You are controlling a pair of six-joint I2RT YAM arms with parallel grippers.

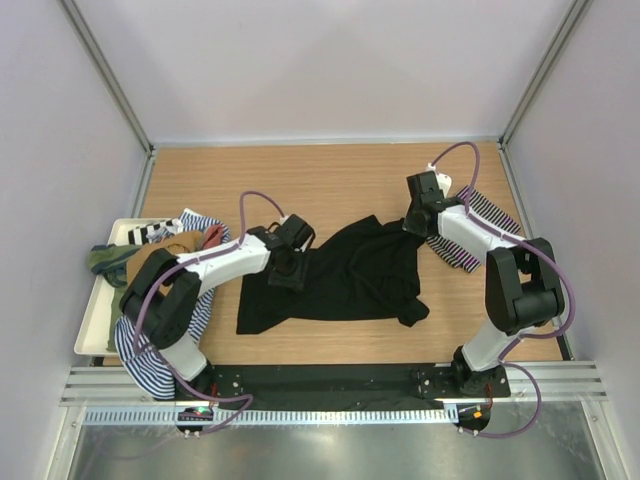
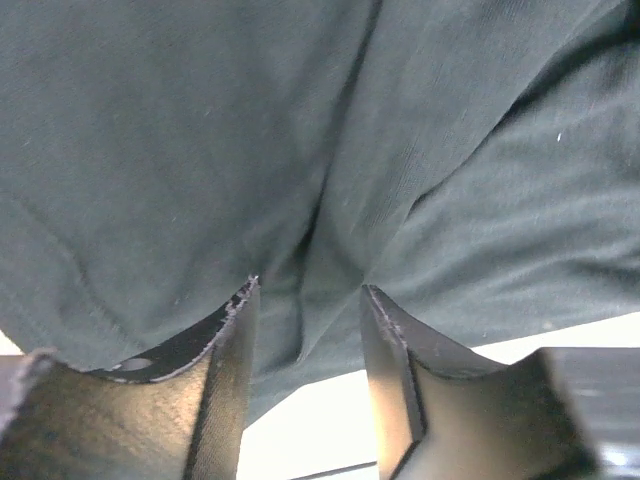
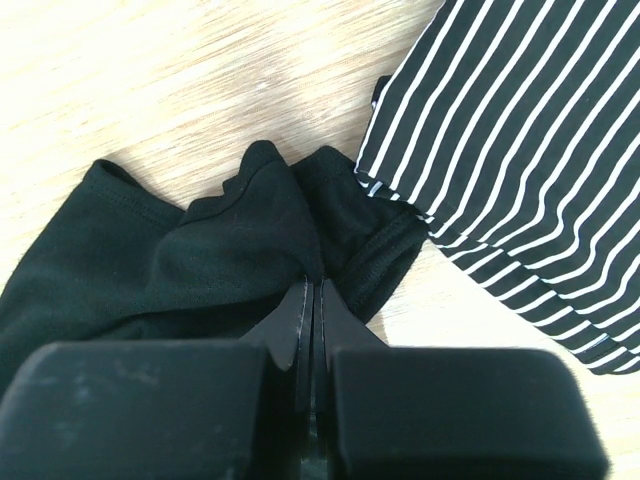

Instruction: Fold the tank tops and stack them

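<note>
Spreading-out step, by the look of it: flattening the black tank top [image 1: 345, 275], rumpled in the middle of the table [image 1: 330, 175], with no fold made yet. Pinching a hemmed edge at its far right corner with the right tool [image 3: 311, 290], jaws pressed together on the black cloth. Holding the left tool [image 2: 305, 300] spread over the garment's left part, dark fabric between and beyond its fingers [image 2: 215, 365]; no telling whether there is any real contact. Just beside the right tool, a finely striped black-and-white tank top [image 1: 480, 225], meeting the black one at that corner. At the left, more tops heaped on the white tray [image 1: 88, 325], and a blue-and-white striped one [image 1: 150, 365] hanging off the near end under the left arm.

Next, probably: closing the left tool on the fabric, then drawing the two tools apart to pull the cloth taut and flat before folding. Worth taking care not to drag the striped top along.

From the overhead view: the whole outline of the garment, both arms and the tray, but neither pair of jaws clearly. From the right wrist view: the tight pinch on the hem and the striped edge right against it. From the left wrist view: the gap between the fingers, but nothing of the garment's shape.
</note>
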